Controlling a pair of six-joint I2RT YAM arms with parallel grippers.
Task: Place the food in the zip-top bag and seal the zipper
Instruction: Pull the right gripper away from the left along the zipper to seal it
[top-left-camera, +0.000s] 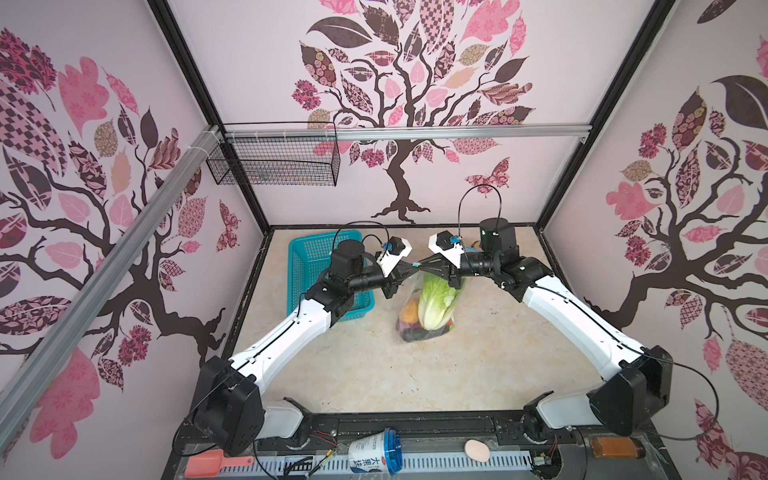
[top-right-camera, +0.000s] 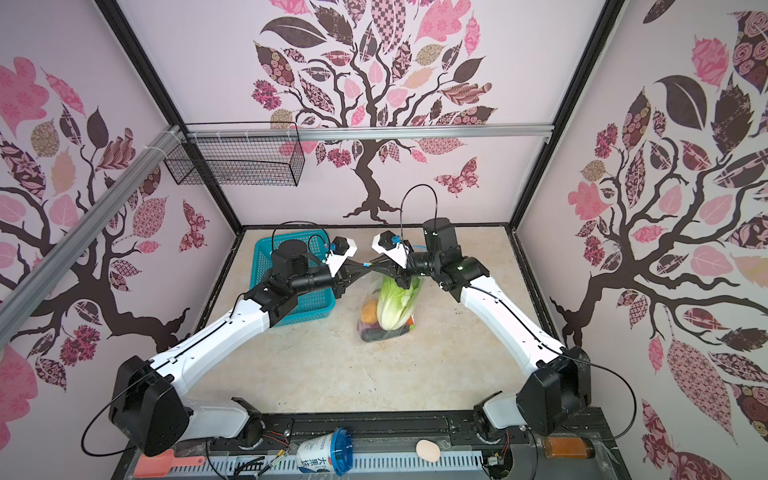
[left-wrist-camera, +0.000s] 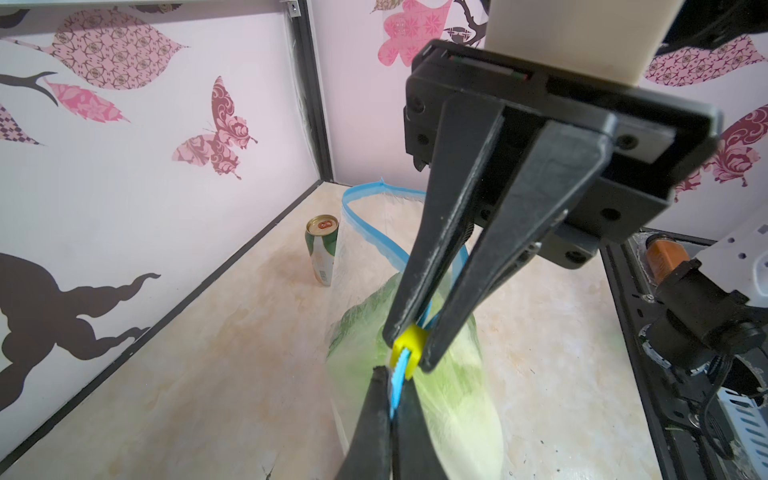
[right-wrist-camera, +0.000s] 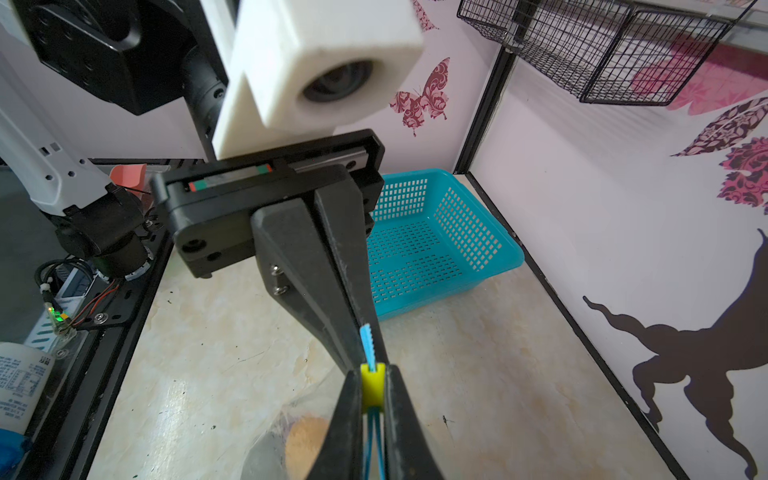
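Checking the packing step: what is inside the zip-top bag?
Through the clear zip-top bag show a napa cabbage, an orange-yellow vegetable beside it and dark pieces at its closed end. Anything beneath the cabbage is covered.

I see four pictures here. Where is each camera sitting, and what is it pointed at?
Top views: two side-by-side eyes high over the front, looking down on the table, the bag and both arms.
Left wrist: on the left arm, looking along the left gripper towards the right gripper and a can.
Right wrist: on the right arm, looking along the right gripper towards the left gripper and the basket.
Shared: both wrist views show the yellow slider on the blue strip.
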